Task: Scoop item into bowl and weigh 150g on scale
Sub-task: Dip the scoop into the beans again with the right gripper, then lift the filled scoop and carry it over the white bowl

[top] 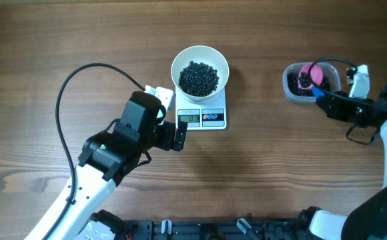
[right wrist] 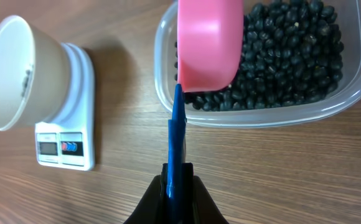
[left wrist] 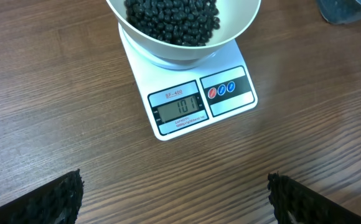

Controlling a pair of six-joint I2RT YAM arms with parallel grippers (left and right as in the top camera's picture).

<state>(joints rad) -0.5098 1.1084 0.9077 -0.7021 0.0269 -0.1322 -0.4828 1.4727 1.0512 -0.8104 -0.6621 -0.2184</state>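
Hard to tell: the pink scoop (right wrist: 208,40) shows us only its outer side in the right wrist view, so we cannot say whether it carries anything or touches what lies below. It also covers part of the clear tub (right wrist: 261,115) beneath it.
Cut off: the left wrist view loses the top of the white bowl (left wrist: 180,53) at its upper edge, and only two dark fingertips (left wrist: 50,199) reach in at the lower corners. The tub's far end runs out of the right wrist view.
Left end effector (left wrist: 180,208): released, jaws spread wide with nothing between them, over the wooden counter (top: 60,40).
Right end effector (right wrist: 177,186): clenched on the blue handle (right wrist: 176,134) of the pink scoop, which juts straight ahead of it over the tub's near rim.
Black beans (left wrist: 171,18): heaped in the white bowl, just ahead of the left end effector. More fill the clear tub ahead of the right one.
Scale (left wrist: 236,102): under the bowl, its front facing the left end effector, and well off to the left of the right end effector.
Display (left wrist: 179,106): dark digits that we read as 101, with three round buttons (left wrist: 221,90) beside it.
Around: a black cable (top: 63,93) loops out behind the left arm.
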